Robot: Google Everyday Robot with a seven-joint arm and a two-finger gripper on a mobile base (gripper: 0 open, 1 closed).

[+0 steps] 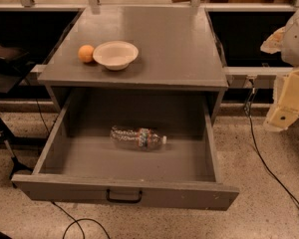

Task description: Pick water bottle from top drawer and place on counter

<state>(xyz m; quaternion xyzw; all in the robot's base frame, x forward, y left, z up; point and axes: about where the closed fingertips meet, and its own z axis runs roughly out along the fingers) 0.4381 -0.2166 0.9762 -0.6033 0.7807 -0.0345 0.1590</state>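
The water bottle (138, 138) lies on its side on the floor of the open top drawer (60, 148), cap pointing right. The drawer is pulled fully out, its black handle (124, 197) at the front centre. The grey counter (164, 44) sits above it. My gripper (283, 114), a cream-coloured part, hangs at the far right edge of the view, outside the drawer, to the right of the cabinet and well apart from the bottle.
A white bowl (115, 54) and an orange (86, 53) stand on the counter's left side. Black cables (259, 158) run over the speckled floor to the right and in front of the drawer. A dark stand (5, 133) is at the left.
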